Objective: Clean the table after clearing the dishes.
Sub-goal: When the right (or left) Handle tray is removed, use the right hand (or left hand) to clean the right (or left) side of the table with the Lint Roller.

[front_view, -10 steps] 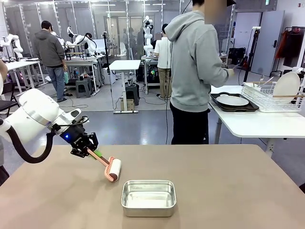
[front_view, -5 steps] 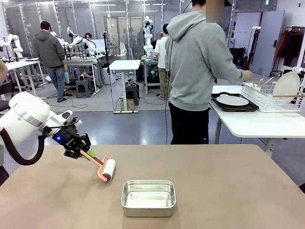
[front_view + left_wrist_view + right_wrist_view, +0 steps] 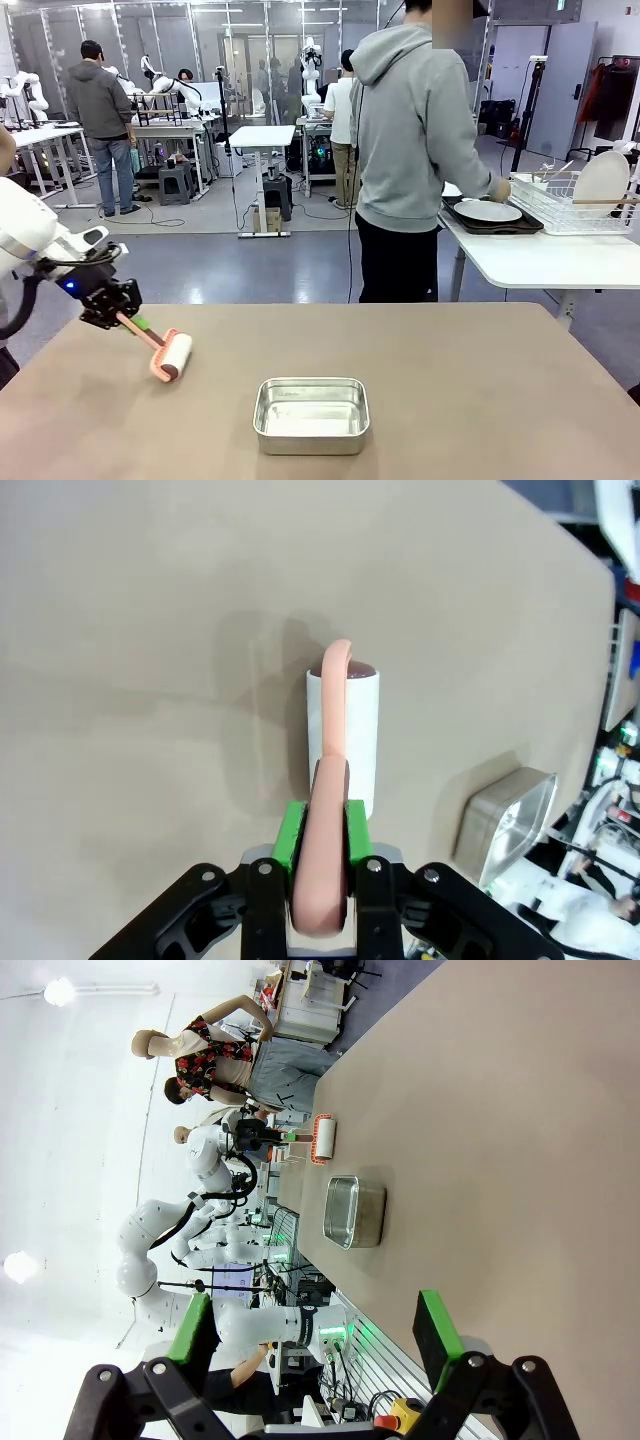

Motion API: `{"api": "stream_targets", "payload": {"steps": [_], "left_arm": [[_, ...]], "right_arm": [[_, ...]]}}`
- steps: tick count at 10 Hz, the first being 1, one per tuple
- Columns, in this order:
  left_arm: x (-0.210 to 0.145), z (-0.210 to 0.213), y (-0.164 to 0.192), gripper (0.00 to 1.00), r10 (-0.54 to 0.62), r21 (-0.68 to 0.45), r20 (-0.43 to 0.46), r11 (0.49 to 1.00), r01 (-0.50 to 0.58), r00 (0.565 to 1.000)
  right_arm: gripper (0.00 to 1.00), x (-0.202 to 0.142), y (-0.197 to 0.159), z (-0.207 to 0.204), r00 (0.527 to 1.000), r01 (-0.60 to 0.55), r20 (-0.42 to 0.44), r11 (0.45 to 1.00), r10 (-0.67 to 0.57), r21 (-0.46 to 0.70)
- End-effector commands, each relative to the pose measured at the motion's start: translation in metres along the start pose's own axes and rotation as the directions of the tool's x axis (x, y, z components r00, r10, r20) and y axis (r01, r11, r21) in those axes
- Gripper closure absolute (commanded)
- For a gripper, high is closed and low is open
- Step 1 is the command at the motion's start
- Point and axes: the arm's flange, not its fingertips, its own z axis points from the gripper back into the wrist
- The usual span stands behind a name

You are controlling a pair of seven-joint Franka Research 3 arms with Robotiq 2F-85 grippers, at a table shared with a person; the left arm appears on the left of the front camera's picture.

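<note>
I see the wide tan-brown table (image 3: 450, 390) lying matte across my front view, while 1 white plate (image 3: 487, 210) of the dishes rests flat on a dark brown tray (image 3: 520, 226) on the white-topped side table (image 3: 540, 262) at far right.

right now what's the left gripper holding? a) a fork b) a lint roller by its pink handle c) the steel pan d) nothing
b: the left gripper is shut on the pink handle of the lint roller, whose white roll lies on the table, left of the steel pan.
</note>
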Motion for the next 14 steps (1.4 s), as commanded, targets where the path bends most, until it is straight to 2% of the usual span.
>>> {"api": "stream_targets", "payload": {"steps": [1, 5, 8, 11, 14], "left_arm": [[-0.022, -0.008, 0.038, 0.79, 0.026, 0.223, -0.012, 0.975, -0.023, 1.000], [-0.033, 0.022, 0.060, 0.79, 0.011, 0.419, -0.032, 0.908, 0.003, 0.999], [-0.040, 0.031, 0.065, 0.79, -0.007, 0.521, -0.058, 0.853, 0.036, 0.998], [-0.046, 0.057, 0.054, 0.79, -0.017, 0.585, -0.031, 0.811, 0.032, 0.999], [-0.051, 0.086, 0.022, 0.79, -0.063, 0.633, 0.017, 0.774, 0.038, 0.998]], "right_arm": [[0.00, 0.000, 0.003, 0.001, 1.000, -0.004, 0.002, 1.000, 0.004, 0.002], [0.00, 0.000, 0.003, 0.001, 1.000, -0.004, 0.002, 1.000, 0.004, 0.002], [0.00, 0.000, 0.003, 0.001, 1.000, -0.004, 0.002, 1.000, 0.004, 0.002], [0.00, 0.000, 0.003, 0.001, 1.000, -0.004, 0.002, 1.000, 0.004, 0.002], [0.00, 0.000, 0.003, 0.001, 1.000, -0.004, 0.002, 1.000, 0.004, 0.002]]}}
